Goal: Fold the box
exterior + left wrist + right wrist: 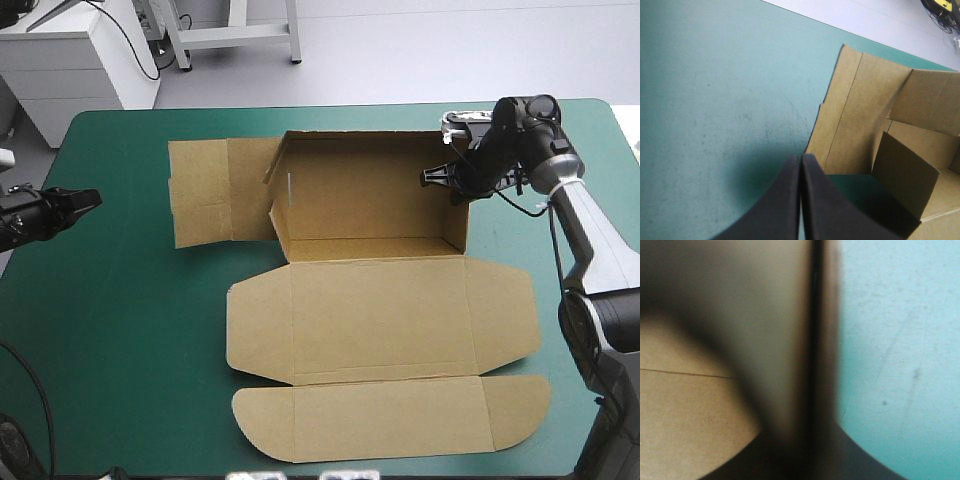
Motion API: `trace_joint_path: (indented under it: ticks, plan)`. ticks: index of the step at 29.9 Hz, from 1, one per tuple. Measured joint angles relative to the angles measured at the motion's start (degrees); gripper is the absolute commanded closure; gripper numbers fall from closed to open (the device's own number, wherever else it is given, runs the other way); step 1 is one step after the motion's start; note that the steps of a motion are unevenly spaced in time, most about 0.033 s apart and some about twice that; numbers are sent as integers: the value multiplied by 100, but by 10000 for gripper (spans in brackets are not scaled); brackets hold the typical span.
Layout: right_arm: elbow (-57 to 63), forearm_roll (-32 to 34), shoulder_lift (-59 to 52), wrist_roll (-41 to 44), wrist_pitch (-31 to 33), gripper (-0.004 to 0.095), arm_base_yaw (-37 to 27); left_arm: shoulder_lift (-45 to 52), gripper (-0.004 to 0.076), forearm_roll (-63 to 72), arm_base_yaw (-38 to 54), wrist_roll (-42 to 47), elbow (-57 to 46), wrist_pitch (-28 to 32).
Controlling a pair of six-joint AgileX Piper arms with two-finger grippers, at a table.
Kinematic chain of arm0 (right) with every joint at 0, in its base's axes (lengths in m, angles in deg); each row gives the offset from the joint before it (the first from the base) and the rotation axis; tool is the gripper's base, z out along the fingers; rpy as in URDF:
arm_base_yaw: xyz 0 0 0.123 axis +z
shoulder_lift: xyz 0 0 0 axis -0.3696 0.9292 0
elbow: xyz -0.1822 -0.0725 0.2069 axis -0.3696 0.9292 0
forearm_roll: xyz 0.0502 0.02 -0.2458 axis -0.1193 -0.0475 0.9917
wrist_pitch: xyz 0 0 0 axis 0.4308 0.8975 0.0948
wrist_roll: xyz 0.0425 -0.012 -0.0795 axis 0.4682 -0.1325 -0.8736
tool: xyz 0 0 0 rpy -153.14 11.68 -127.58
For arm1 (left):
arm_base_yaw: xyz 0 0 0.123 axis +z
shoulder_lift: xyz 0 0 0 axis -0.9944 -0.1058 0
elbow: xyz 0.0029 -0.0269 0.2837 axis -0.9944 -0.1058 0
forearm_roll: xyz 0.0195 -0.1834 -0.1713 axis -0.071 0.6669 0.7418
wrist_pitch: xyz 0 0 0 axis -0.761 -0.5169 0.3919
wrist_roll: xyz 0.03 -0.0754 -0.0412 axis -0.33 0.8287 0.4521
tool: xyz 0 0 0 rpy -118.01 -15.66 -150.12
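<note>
The box [375,215] lies toward the far, middle part of the worktop, on the teal-green cover [130,330], and is partly built. Its tray part has walls raised at the far side and on the right. The lid [380,320] lies flat toward the near edge, with the rounded tuck flap [390,420] beyond it, nearest the edge. On the tray's left a side panel [215,190] sticks out, raised off the cover, and the left wall beside it stands only partly up, leaning.

The right jaws are at the tray's right wall, near its far corner. In the right wrist view the black fingers [785,440] are pressed almost together with the thin edge of that wall between them, so they are clamped on the board. Brown board [685,415] lies on one side of them and bare cover [900,340] on the other. The right arm [580,230] reaches in from the worktop's right edge.

The left jaws sit at the worktop's left edge, well apart from the box. Their fingers [775,205] meet in one pointed arch — fully closed, holding nothing, touching no board. Ahead of them in the left wrist view are open cover [715,100], then the raised side panel [850,120], and behind it a standing flap [905,180] of the left wall.
</note>
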Motion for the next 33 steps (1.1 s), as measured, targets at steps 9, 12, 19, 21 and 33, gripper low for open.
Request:
trace_joint_path:
  ticks: [9,12,19,21,33]
  plan:
    - [883,147,-846,160,23,920,1,-76,732,36,0,-4,0,2]
    - [1264,71,-917,164,23,920,1,-105,732,38,0,-4,0,2]
    - [1528,69,-767,164,14,922,6,-109,732,38,0,-4,0,-5]
    - [1459,69,-686,143,25,922,6,-109,732,38,0,-4,0,-11]
    - [738,30,302,133,-565,920,1,-109,732,38,0,-4,0,-46]
